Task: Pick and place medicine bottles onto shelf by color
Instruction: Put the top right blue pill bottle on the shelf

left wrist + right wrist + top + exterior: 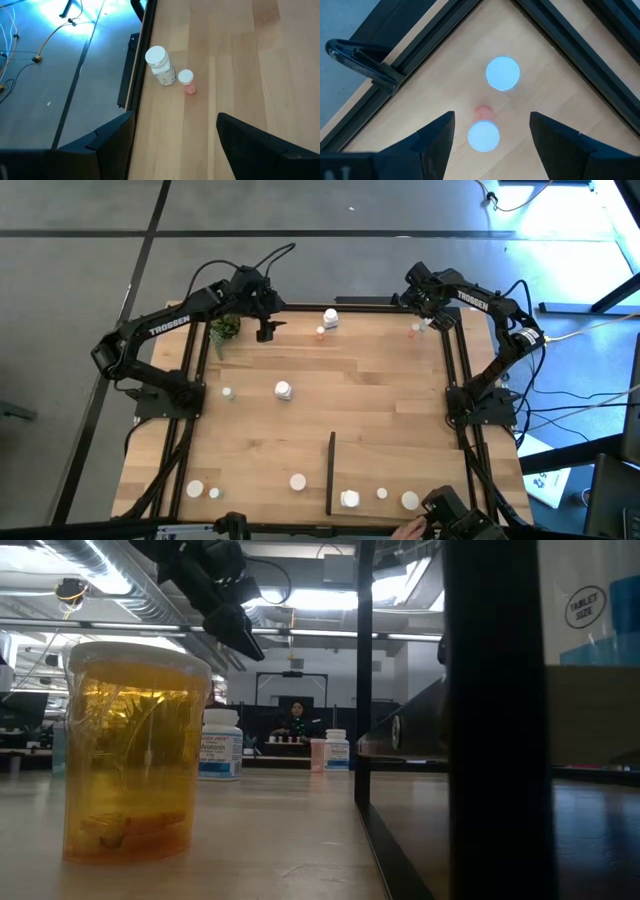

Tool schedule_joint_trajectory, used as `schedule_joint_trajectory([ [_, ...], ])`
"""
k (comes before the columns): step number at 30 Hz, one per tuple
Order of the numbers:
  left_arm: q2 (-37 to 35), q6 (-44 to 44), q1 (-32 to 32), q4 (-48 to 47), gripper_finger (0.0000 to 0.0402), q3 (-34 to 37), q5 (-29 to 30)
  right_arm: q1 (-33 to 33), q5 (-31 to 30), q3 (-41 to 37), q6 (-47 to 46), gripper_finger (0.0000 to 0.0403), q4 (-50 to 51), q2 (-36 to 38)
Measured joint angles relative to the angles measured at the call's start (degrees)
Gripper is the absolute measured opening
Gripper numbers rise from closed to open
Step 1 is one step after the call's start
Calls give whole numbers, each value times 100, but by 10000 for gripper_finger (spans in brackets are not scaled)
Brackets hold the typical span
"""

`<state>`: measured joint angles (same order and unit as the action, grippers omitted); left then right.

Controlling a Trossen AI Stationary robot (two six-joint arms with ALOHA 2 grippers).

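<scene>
Medicine bottles stand scattered on the wooden table. A white bottle (330, 318) and a small pinkish one (321, 333) stand at the far edge. They show ahead of my open left gripper (175, 145), which hovers near the far left (265, 330). My right gripper (492, 132) hangs open over the far right corner (424, 323), pointing down. Below it stand two white-capped small bottles. The pink-bodied one (484, 136) is between the fingers, untouched; the other (503, 73) is beyond. The shelf (395, 465), with its black upright strip (330, 473), lies near right.
A potted plant (224, 328) stands by the left gripper. More bottles: mid-table (284, 390), (228, 393), and several along the near edge, some on the shelf (349, 499). An amber bottle (130, 755) stands large at the left of the low view. Black frame rails (580, 55) hem the far right corner. A hand (408, 530) shows at the near edge.
</scene>
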<state>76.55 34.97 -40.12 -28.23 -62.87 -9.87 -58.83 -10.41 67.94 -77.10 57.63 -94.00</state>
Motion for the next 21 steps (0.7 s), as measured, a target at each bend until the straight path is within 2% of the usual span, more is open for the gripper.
schedule_joint_trajectory([
  [8, 0, 1, 0, -1, 277, 0, 0, 0, -37, -42, 0, 259, -5, 0],
  [21, 0, 1, 0, -2, 277, 0, 0, -4, -52, -642, -6, 259, -332, 0],
])
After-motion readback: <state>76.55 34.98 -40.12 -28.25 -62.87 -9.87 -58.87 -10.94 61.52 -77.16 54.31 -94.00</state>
